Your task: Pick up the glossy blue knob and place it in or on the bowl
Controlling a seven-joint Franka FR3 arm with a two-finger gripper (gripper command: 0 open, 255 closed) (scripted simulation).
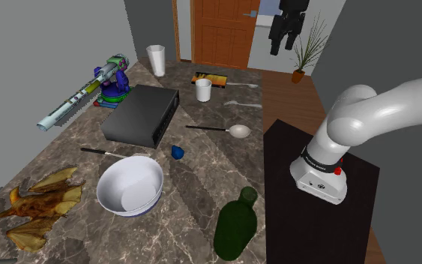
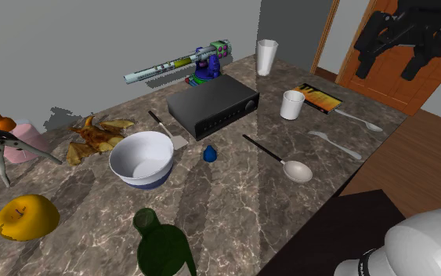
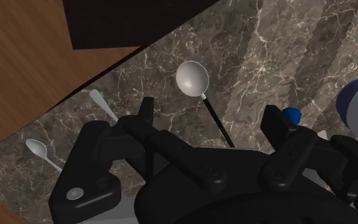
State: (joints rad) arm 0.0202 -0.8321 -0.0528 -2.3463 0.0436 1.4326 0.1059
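- Shoulder view: the blue knob [image 1: 177, 152] sits on the table [image 1: 202, 187], just beside the white bowl [image 1: 115, 180]. The black gripper [image 1: 284, 39] hangs high up, well apart from both.
- Second exterior view: the bowl has nothing in it.
- Wrist view: the fingers [image 3: 147, 111] stand wide apart and hold nothing. I think every step is left: go down, grab, lift, drop.

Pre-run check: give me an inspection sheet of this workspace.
Surface: dark marble countertop, crowded.
Job's things: blue knob lies between the bowl and black box, touching neither; bowl upright, empty.
Clutter: green bottle, long spoon, tall white cup, short white cup, toy blaster, brown winged figure.
Grippers: gripper open, holding nothing, raised off the counter.
Cables: nothing seen.
Surroundings: wooden door, potted plant, wood floor.
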